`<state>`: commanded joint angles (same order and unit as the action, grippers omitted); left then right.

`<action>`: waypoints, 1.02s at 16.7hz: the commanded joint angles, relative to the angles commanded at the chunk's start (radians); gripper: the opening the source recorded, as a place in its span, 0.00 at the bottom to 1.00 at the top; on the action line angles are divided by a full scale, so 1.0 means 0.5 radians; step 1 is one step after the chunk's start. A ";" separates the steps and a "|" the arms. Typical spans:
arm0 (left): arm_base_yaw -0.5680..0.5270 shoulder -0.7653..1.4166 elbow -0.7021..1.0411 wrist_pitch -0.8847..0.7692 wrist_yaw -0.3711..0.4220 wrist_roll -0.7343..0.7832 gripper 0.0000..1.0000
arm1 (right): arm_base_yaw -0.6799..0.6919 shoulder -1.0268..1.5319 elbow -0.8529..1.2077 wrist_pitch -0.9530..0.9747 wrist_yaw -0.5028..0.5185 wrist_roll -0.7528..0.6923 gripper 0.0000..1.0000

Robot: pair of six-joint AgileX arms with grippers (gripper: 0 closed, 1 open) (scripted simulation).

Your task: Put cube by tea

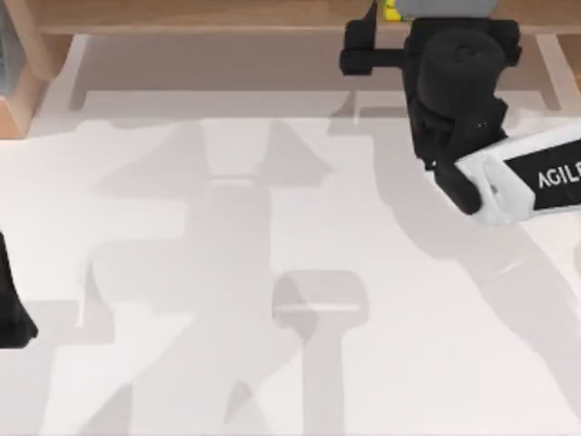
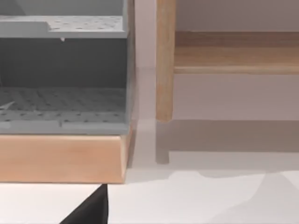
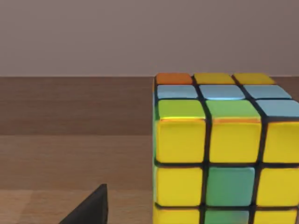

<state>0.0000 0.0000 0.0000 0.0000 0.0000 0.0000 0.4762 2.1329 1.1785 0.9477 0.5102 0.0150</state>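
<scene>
The cube stands on a wooden shelf board, filling much of the right half of the right wrist view with mostly yellow tiles plus green, light blue and orange ones. From above, a sliver of the cube peeks out at the back edge, right of the middle. My right gripper reaches to that shelf and is open. One dark finger shows beside the cube with a gap to it, not touching. The tea is out of view. My left gripper is parked at the table's left edge, one finger off to the side.
A wooden shelf runs along the back of the white table. In the left wrist view a grey perforated rack sits on a wooden base beside a wooden post.
</scene>
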 joint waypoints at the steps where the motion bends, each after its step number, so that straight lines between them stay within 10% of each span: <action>1: 0.000 0.000 0.000 0.000 0.000 0.000 1.00 | -0.015 0.017 0.049 -0.031 -0.015 0.000 1.00; 13: 0.000 0.000 0.000 0.000 0.000 0.000 1.00 | -0.075 0.275 0.415 -0.138 -0.071 -0.003 1.00; 17: 0.000 0.000 0.000 0.000 0.000 0.000 1.00 | -0.075 0.275 0.415 -0.138 -0.071 -0.003 0.70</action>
<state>0.0000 0.0000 0.0000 0.0000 0.0000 0.0000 0.4385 2.2705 1.3858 0.8788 0.4746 0.0137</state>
